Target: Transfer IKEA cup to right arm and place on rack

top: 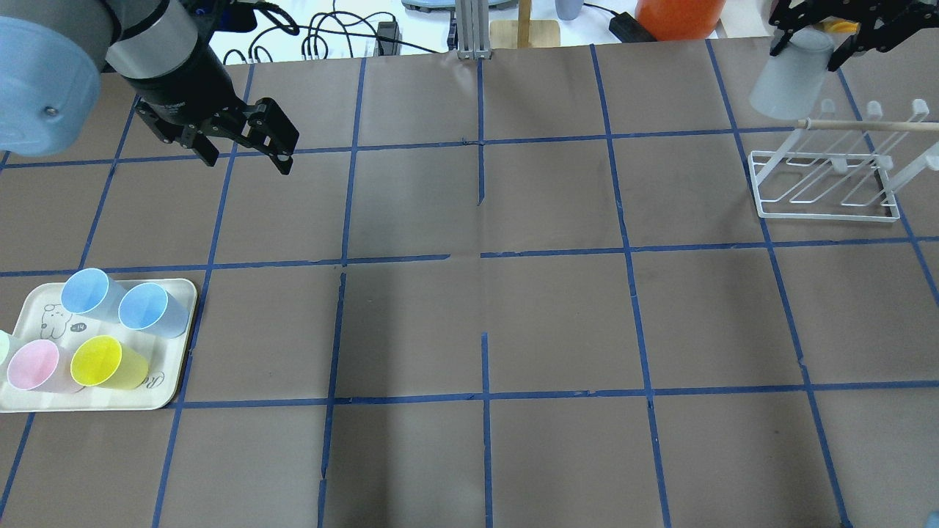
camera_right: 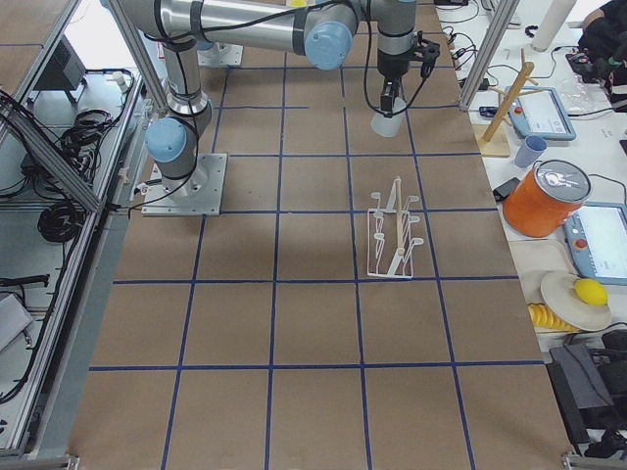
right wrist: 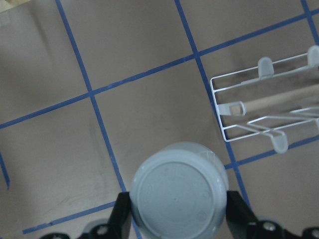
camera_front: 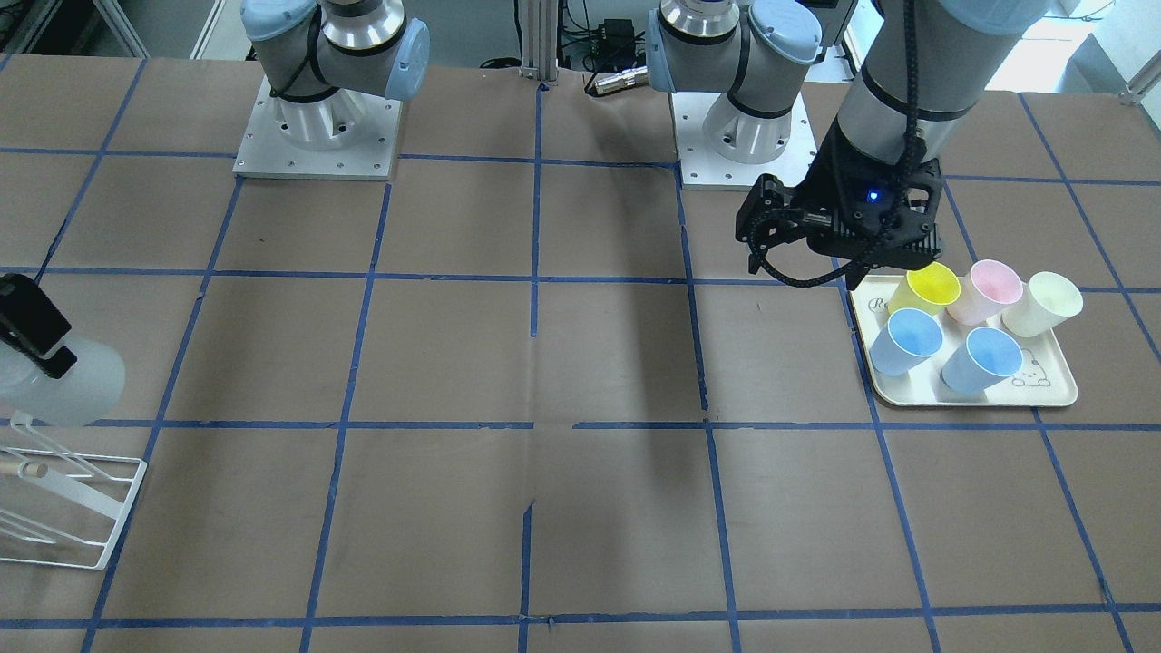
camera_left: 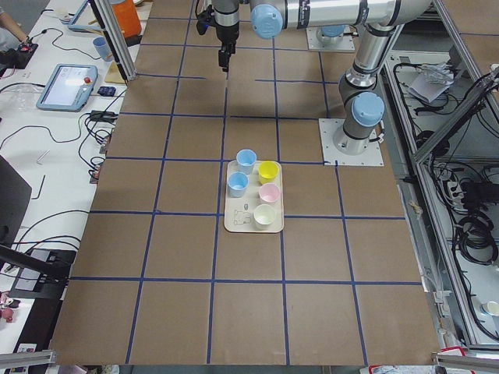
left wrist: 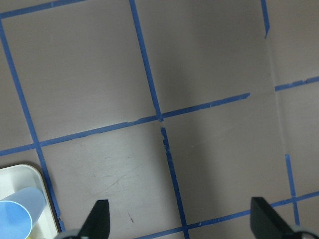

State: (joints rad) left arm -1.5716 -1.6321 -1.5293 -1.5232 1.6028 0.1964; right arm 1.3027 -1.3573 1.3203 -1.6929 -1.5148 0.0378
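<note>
My right gripper (top: 810,45) is shut on the IKEA cup (top: 786,86), a pale grey-white tumbler held upside down. In the right wrist view the cup's base (right wrist: 177,196) sits between the two fingers. The cup hangs just beside the dowel end of the white wire rack (top: 825,192) and does not touch it. Cup (camera_front: 56,381) and rack (camera_front: 86,512) are at the left edge of the front view, and both show in the right side view, the cup (camera_right: 387,124) beyond the rack (camera_right: 392,240). My left gripper (top: 246,155) is open and empty above the table, its fingers (left wrist: 98,219) wide apart.
A cream tray (top: 176,345) at the robot's near left holds two light-blue cups (top: 143,308), a yellow cup (top: 103,361), a pink cup (top: 33,365) and a cream-white cup (camera_front: 1048,302). An orange container (top: 675,16) and a wooden stand (top: 524,29) are beyond the far table edge.
</note>
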